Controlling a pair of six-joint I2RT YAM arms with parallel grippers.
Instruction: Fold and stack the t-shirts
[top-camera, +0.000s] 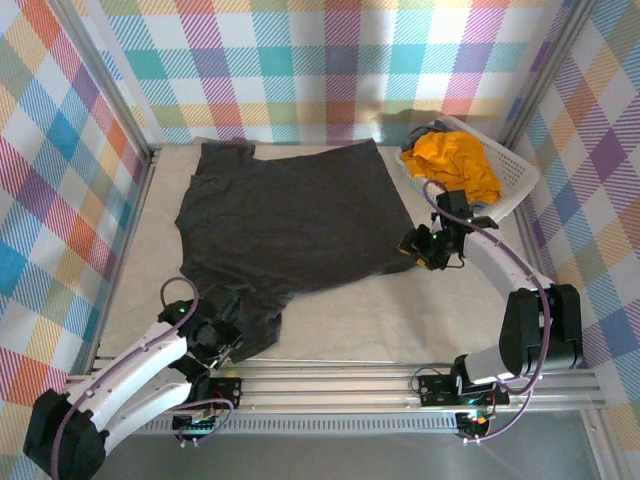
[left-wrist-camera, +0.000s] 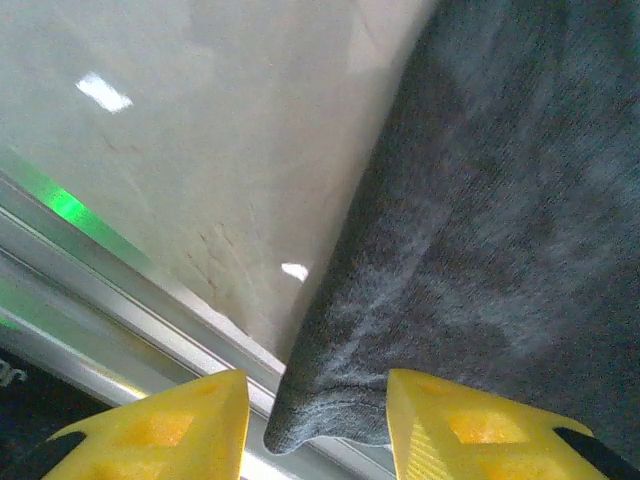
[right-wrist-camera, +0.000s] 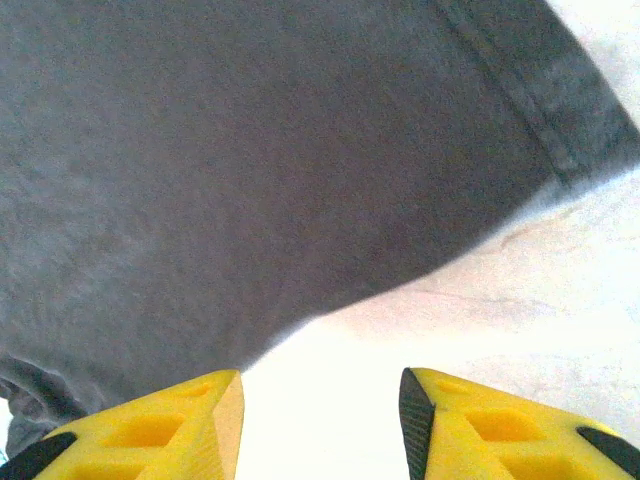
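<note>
A large charcoal grey t-shirt (top-camera: 290, 215) lies spread flat on the table. My left gripper (top-camera: 226, 335) is at its near-left corner. In the left wrist view the hemmed corner of that t-shirt (left-wrist-camera: 330, 410) lies between my open left gripper (left-wrist-camera: 315, 390), whose yellow fingers (left-wrist-camera: 180, 425) stand apart and do not clamp it. My right gripper (top-camera: 414, 247) sits at the shirt's right edge. It is open (right-wrist-camera: 320, 390) over bare table, with the grey cloth (right-wrist-camera: 250, 170) just beyond the fingertips. An orange-yellow t-shirt (top-camera: 455, 160) is bunched in the basket.
A white lattice basket (top-camera: 518, 172) stands tilted at the back right corner. An aluminium rail (top-camera: 330, 385) runs along the near table edge, close to the left gripper. Plaid walls enclose the table on three sides. Bare tabletop (top-camera: 400, 315) lies near right.
</note>
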